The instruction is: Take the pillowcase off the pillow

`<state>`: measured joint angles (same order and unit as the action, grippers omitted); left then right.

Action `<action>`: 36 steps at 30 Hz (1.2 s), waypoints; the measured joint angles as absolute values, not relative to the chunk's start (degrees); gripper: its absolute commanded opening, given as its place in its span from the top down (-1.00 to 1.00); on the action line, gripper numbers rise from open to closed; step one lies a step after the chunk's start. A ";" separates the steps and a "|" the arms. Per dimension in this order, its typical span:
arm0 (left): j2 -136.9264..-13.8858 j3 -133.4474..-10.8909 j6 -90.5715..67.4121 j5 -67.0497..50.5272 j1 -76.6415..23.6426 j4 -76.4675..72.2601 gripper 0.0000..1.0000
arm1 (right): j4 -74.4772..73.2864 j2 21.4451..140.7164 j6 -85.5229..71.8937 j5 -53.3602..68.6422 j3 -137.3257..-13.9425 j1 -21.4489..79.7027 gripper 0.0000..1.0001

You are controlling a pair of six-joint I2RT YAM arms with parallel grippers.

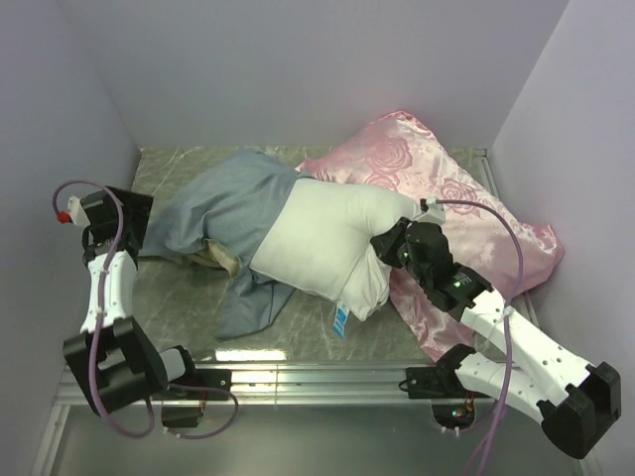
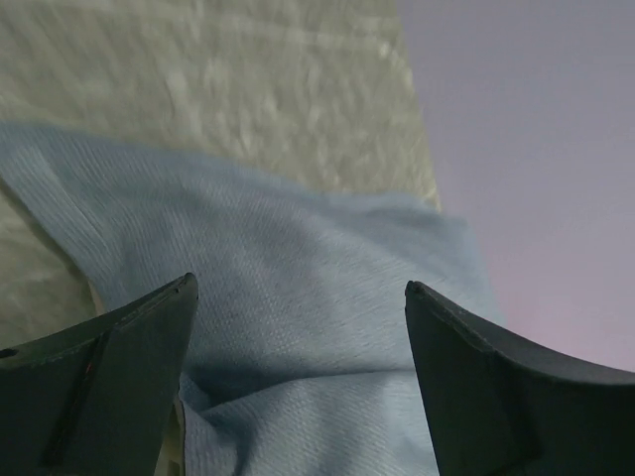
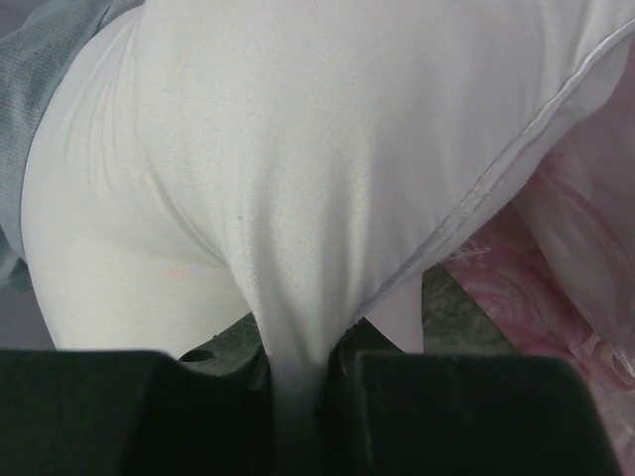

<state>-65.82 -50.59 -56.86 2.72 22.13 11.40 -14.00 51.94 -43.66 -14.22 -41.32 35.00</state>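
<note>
Grey-blue cloth covers much of the left half of the counter [image 1: 298, 342]. It is the pillowcase [image 1: 223, 208], lying with its plain inside facing up, bunched from near the left edge toward the middle, with a scrap of beige showing at its near side. We see the pillow [image 1: 322, 243] lying across the middle of the counter, white and plump and mostly bare. Its left end is overlapped by the pillowcase, and its small blue tag [image 1: 341, 320] hangs on the side of the pillow that faces the counter's front edge. Our right gripper [image 1: 385, 248] sits at the pillow's right end. From the right wrist we find the right gripper [image 3: 298, 397] clenched on a pinched fold of the pillow [image 3: 298, 149], the white fabric drawn taut above the fingers. Our left gripper [image 1: 142, 230] is near the left edge of the counter, by the pillowcase's left end. From its own wrist the fingers [image 2: 119, 387] stand spread wide, released, with the pillowcase [image 2: 298, 278] beneath and between them, and we cannot tell whether they touch it. Under the pillow's right side lies a pink satin cloth [image 1: 476, 208] with a rose pattern, reaching from the far edge toward the right edge of the counter.
</note>
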 measured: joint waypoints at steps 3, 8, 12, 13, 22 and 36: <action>-71.96 -49.15 -60.03 -5.54 23.97 8.80 -0.80 | -14.17 52.42 -43.38 -13.15 -42.17 34.89 1.00; -78.91 -50.61 -62.98 -12.45 24.62 4.47 -0.80 | -14.17 52.62 -43.11 -12.14 -42.39 34.74 1.00; -81.28 -52.27 -64.10 -13.23 24.69 3.51 -0.81 | -14.20 52.47 -42.92 -11.38 -42.39 34.72 1.00; -81.87 -52.56 -64.31 -13.21 24.69 3.29 -0.80 | -14.20 52.31 -42.92 -11.07 -42.39 34.72 1.00; -90.78 -55.53 -66.74 -13.15 24.71 2.28 -0.72 | -14.20 50.26 -42.87 -8.36 -42.33 34.72 1.00; -99.37 -62.19 -68.73 -11.22 20.60 2.39 0.07 | -13.41 49.45 -42.87 -7.40 -40.95 34.65 1.00</action>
